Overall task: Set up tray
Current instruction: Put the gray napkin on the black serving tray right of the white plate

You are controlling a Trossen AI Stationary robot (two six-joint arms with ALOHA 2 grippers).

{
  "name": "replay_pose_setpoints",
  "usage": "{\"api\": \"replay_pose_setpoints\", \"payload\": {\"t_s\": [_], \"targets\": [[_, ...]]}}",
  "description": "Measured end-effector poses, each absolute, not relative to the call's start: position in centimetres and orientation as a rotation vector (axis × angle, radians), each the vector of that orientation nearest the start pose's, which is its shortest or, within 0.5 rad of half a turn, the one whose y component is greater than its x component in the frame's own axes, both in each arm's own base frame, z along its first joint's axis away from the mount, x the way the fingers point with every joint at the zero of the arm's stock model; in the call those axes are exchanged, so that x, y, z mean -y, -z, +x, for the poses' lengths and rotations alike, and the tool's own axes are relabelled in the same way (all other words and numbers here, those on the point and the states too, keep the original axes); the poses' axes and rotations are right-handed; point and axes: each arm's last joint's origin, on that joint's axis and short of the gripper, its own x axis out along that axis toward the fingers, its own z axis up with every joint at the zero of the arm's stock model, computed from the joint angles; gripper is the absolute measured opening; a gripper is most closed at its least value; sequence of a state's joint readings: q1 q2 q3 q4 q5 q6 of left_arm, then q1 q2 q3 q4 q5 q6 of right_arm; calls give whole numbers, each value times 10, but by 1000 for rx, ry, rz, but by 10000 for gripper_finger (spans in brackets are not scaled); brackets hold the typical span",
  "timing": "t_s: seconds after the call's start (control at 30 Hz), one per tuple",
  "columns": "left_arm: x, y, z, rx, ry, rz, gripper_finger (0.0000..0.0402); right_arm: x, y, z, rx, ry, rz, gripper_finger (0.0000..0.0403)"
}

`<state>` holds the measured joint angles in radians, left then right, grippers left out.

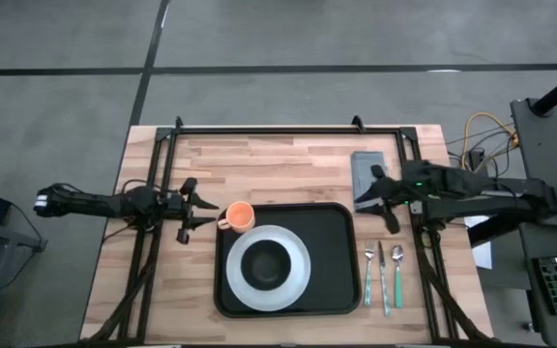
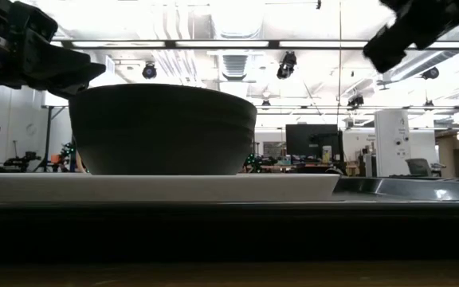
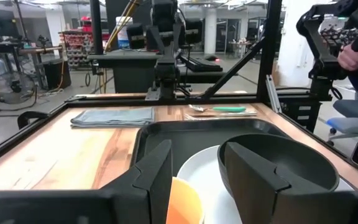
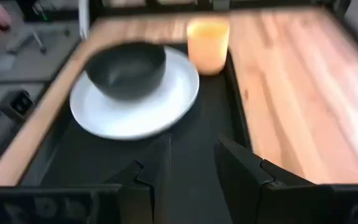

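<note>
You had the large black rectangular tray (image 1: 332, 253) lying at the near middle of the pale wooden table (image 1: 288, 164), with a white round plate (image 1: 299, 275) on its left half and a dark round bowl (image 1: 265, 263) sitting on that plate. An orange cup (image 1: 240, 215) stood at the tray's far left corner, right against the rim; whether it was on or just off the rim could not be told.

Your left gripper (image 1: 199, 207) hung just beside the cup on the side away from the tray, its fingers parted with nothing between them. Your right gripper (image 1: 383, 203) hovered between the folded grey napkin (image 1: 366, 170) and the tray's far right corner, its fingers likewise spread and empty.

The silver fork (image 1: 367, 274), the green-handled knife (image 1: 383, 280) and the green-handled spoon (image 1: 397, 276) lay side by side on the table just right of the tray. The setting looked part done; the next move probably called for the right arm to fetch the napkin or cutlery onto the tray's bare right half.
</note>
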<state>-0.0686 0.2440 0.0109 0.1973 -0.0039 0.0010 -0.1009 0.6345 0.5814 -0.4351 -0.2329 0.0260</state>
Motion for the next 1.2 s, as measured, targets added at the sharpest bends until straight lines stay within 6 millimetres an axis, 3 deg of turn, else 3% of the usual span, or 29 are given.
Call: {"api": "replay_pose_setpoints", "payload": {"t_s": [0.27, 0.4, 0.7, 0.93, 1.2], "targets": [[8, -166, 112, -34, 64, 2, 130, 12, -261, 171, -728, -56, 147, 112], [8, -166, 112, -34, 64, 2, 130, 14, -277, 184, -827, -7, 138, 112], [8, -166, 112, -35, 65, 2, 130, 24, -304, 191, -1177, 313, 57, 112], [8, -166, 112, -34, 65, 2, 130, 21, -290, 199, -1371, 391, 125, 112], [8, -167, 112, -29, 65, 2, 130, -1, -249, 196, -1475, 470, 102, 112]]}}
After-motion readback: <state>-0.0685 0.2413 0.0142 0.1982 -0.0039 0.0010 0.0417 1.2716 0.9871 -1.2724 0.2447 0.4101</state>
